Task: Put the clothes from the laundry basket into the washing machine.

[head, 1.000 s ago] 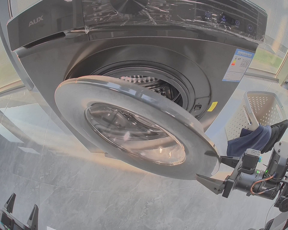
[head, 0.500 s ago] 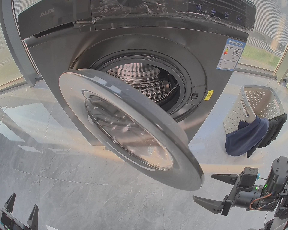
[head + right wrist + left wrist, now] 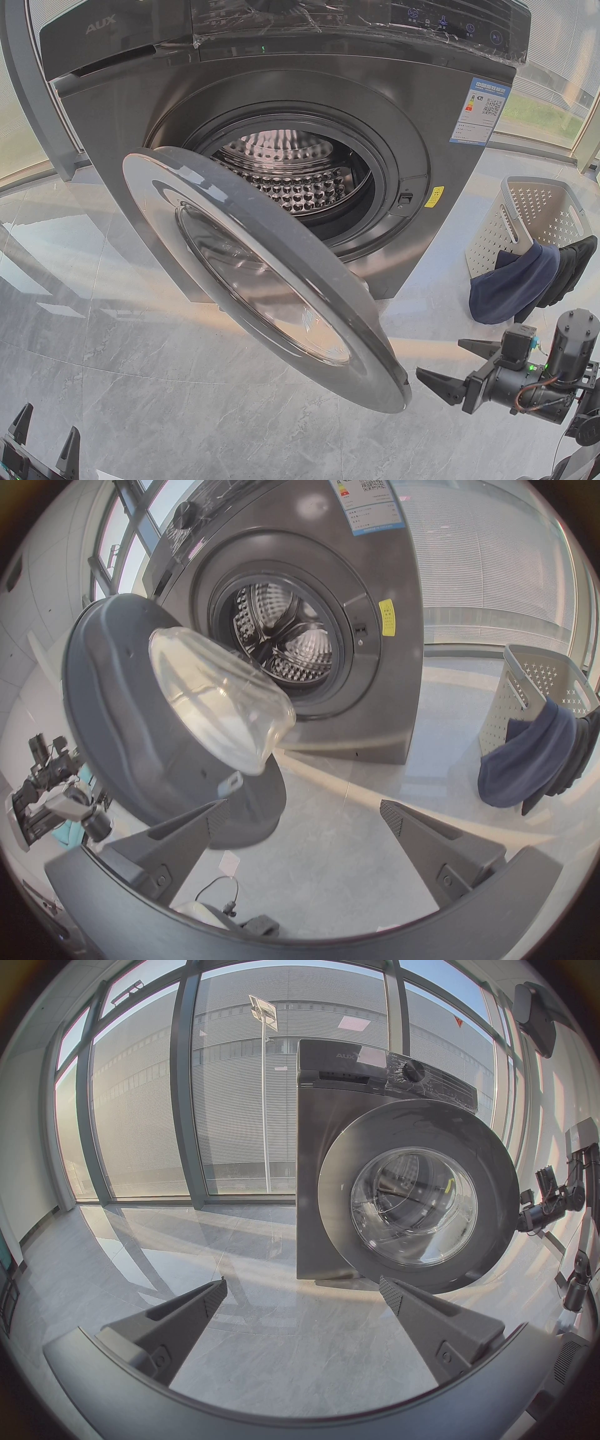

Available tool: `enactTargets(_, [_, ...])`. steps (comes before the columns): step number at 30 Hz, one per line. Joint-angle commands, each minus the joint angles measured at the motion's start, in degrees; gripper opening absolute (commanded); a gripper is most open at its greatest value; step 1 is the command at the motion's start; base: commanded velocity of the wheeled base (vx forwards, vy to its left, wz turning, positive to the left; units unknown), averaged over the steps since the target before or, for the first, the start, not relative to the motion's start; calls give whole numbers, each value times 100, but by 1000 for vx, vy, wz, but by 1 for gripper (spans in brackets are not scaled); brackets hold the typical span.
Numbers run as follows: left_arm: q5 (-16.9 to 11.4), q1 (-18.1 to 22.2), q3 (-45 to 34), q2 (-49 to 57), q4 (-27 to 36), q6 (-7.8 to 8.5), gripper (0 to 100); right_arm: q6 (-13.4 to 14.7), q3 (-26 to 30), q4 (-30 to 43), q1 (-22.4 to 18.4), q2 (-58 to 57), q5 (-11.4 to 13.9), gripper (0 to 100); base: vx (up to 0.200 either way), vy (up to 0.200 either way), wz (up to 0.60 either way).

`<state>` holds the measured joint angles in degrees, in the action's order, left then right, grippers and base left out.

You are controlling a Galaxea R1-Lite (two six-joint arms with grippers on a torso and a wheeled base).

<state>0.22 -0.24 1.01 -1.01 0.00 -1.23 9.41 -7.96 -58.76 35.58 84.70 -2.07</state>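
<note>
A dark grey metal front-loading washing machine (image 3: 437, 106) stands on a glossy grey tiled floor (image 3: 156, 387). Its round door with a glass porthole (image 3: 262, 269) hangs swung open, and the dimpled steel drum (image 3: 287, 169) behind it looks empty. To the robot's right, near the machine, sits a pale perforated plastic laundry basket (image 3: 537, 206). A navy blue garment (image 3: 512, 287) and a black garment (image 3: 572, 269) are draped over its front rim, hanging down outside. None of the clothes are in the machine yet.

The right gripper (image 3: 439, 357) hovers low, just beside the door's free edge but not touching it. Its jaws are spread wide and hold nothing. The left gripper (image 3: 49, 420) sits low at the robot's left, well apart from everything, jaws also released and empty.

The step in hand appears to be opening the door wider. It would go best if the right arm pushed on the door's inner face near the free edge and swung it clear of the drum opening. Later, the jaws should pinch a thick fold of the navy cloth, then lift until the hanging end clears the rim, so the light basket does not tip or drag.

The right wrist view adds the door's inner face, with its bulging glass bowl, and a straight look deep into the drum. The head view gives that door at a slant. The left wrist view looks from the other side, at the door's flat outer face and the machine's plain side panel.
</note>
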Motion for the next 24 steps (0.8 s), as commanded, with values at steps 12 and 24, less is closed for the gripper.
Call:
enactTargets(12, [4,-2,-92,75,0,0,100,351,-338,-364,1363,1119,-21,100,0,0,0])
enactTargets(24, [4,-2,-92,75,0,0,100,439,-1920,-848,669,2244,-540,100,0,0,0])
